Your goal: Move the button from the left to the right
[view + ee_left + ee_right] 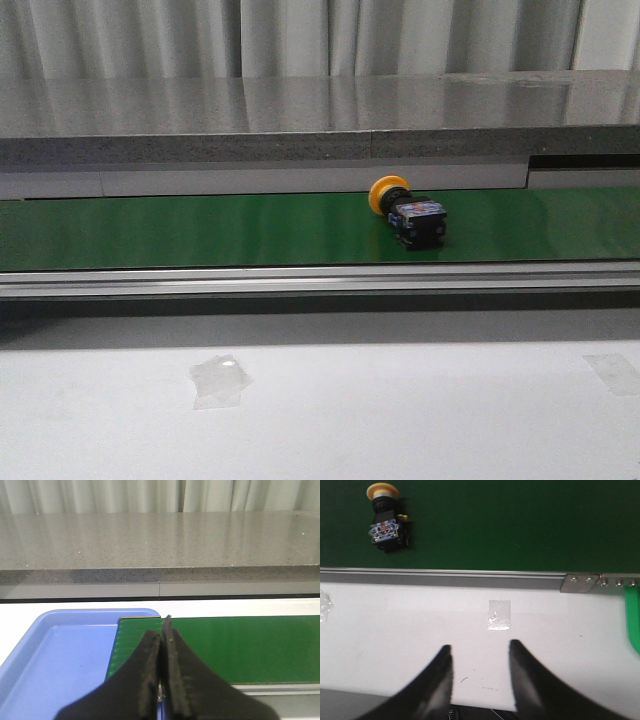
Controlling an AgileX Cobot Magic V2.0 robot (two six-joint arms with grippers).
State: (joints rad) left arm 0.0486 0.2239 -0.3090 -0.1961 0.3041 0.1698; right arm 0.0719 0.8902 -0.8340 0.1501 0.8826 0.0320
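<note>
The button [408, 209] lies on its side on the green conveyor belt [200, 230], right of centre, yellow-orange cap toward the back left, black body with red and blue marks toward the front. It also shows in the right wrist view [386, 517] on the belt, far from my right gripper [480, 650], which is open and empty over the white table. My left gripper [162, 627] is shut and empty, above the belt's left end [135, 630] beside a blue tray [60, 660]. Neither gripper shows in the front view.
A grey stone counter [320, 125] runs behind the belt. A metal rail [320, 280] edges the belt's front. Clear tape patches lie on the white table [220, 380] [499, 615]. A green strip [632, 620] is at the table's side.
</note>
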